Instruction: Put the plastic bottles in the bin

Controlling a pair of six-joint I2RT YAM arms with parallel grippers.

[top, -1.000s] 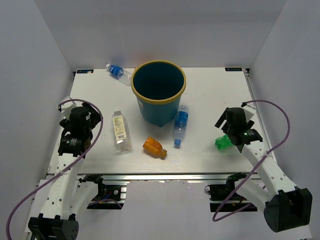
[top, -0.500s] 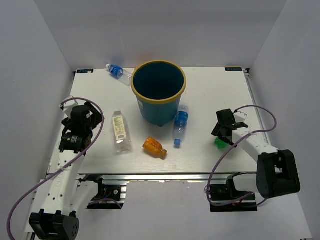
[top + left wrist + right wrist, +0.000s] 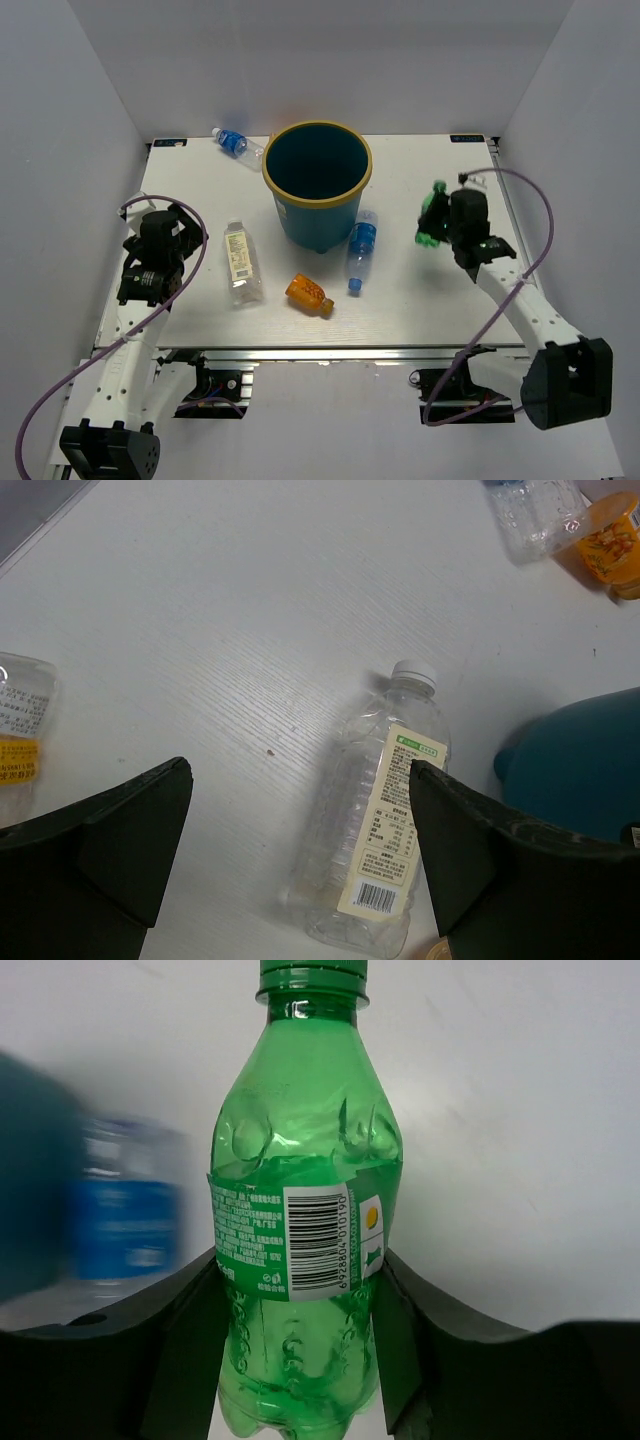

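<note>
While the right gripper (image 3: 300, 1270) clamps the green bottle (image 3: 431, 212) around its lower body, the bin (image 3: 352, 188) lies between 9 and 10 o'clock from the jaws in the top view, with bare table (image 3: 420, 290) between them. The bottle's long axis runs along the 12–6 line, cap toward 12 and pointing away from the wrist. It appears to be held clear of the table. The right arm is the nearer one, and it alone carries a bottle. The coming move looks like a sweep toward 9–10 o'clock until the bottle hangs over the open rim.

The left gripper (image 3: 298, 772) is spread wide and empty to the left of the pale-label bottle (image 3: 240, 262), which lies on the table at the bin's 7 o'clock.

Half a second ago the green bottle sat low near the table's 5 o'clock corner with the gripper on it. It has since been lifted and carried toward 12, closing on the bin. The bin, the pale-label bottle and the left arm have not visibly shifted.
</note>
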